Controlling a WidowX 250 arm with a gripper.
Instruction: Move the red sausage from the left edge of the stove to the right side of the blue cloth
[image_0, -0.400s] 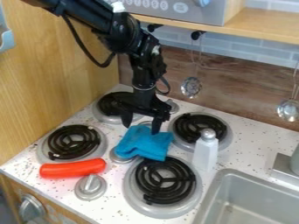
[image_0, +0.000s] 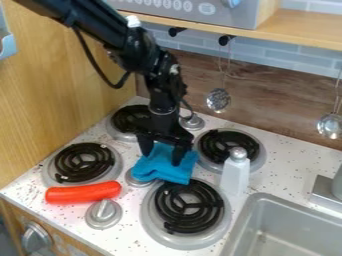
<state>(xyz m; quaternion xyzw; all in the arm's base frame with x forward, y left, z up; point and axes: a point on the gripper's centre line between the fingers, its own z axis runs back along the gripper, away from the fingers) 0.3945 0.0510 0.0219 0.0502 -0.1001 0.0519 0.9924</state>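
The gripper (image_0: 161, 158) is over the middle of the stove top, its two fingers apart and pointing down at the blue cloth (image_0: 167, 169). One finger is at the cloth's upper left edge, the other in front of its right part. The cloth lies crumpled between the burners, its lower edge at the front right burner (image_0: 190, 206). Whether the fingers touch the cloth, I cannot tell.
An orange-red sausage-shaped toy (image_0: 83, 192) lies left by the front left burner (image_0: 84, 163). A white shaker (image_0: 235, 171) stands right of the cloth. The sink (image_0: 294, 225) is at lower right; ladles (image_0: 218, 100) hang behind.
The gripper has come down toward the cloth, and its fingertips are now lower, over the cloth's sides. The cloth has barely changed.
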